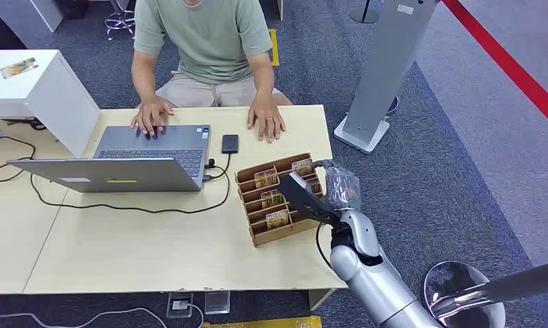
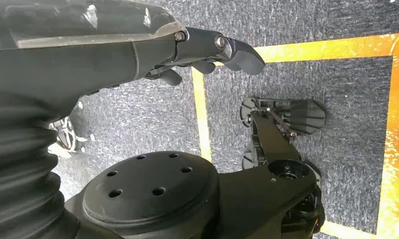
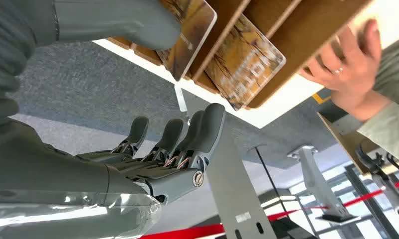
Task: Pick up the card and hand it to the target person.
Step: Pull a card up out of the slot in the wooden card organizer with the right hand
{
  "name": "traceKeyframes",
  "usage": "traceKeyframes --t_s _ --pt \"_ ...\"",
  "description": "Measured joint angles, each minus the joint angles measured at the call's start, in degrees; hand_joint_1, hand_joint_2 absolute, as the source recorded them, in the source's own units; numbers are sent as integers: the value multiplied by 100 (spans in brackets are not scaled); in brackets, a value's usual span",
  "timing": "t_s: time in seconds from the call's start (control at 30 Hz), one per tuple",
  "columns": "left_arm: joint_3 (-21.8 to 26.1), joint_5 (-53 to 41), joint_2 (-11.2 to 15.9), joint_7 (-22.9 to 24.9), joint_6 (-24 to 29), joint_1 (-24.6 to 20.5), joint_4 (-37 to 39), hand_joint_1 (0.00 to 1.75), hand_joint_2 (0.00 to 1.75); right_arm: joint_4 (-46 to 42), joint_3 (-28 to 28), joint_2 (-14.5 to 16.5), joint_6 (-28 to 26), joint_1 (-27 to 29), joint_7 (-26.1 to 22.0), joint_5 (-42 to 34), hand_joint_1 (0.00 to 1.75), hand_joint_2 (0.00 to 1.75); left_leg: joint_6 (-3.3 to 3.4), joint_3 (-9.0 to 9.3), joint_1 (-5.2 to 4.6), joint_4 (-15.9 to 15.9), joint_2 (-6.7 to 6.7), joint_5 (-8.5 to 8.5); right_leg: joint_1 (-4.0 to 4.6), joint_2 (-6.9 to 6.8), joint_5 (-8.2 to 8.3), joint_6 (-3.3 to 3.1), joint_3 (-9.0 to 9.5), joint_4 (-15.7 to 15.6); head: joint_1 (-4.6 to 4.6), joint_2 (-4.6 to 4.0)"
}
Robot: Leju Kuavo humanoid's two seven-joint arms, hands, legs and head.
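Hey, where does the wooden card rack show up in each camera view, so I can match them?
Head view: wooden card rack on the table's right part, beside the right hand.
Left wrist view: not in it.
Right wrist view: rack along the upper edge, cards sticking out.
Shared landmark: the person's ringed hand.

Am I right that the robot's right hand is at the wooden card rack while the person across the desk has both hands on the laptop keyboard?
Not quite. The right hand is at the wooden card rack, but only one of the person's hands is on the laptop keyboard. The other hand rests flat on the desk beside the phone, as the head view shows.
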Motion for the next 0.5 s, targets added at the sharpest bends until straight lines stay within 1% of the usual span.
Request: traceKeyframes --t_s 0.3,0.4,0.43,0.5 --pt "26 28 -9 14 -8 5 0 0 175 252 41 69 -32 -99 -61 -61 75 175 0 -5 -1 5 5 -2 -1 4 -1 0 -7 6 0 0" --pt "40 41 -9 21 -8 6 0 0 175 240 59 52 -28 -108 -59 -106 80 175 0 -5 -1 5 5 -2 -1 4 -1 0 -6 6 0 0" --pt "44 45 -9 22 -8 6 0 0 175 237 62 47 -28 -108 -59 -119 88 175 0 -5 0 5 3 -2 0 3 -1 0 -6 6 0 0" --pt "48 48 -8 23 -9 7 0 0 175 237 64 45 -27 -105 -60 -131 113 175 0 -5 0 4 1 -2 0 1 -2 0 -5 5 0 0"
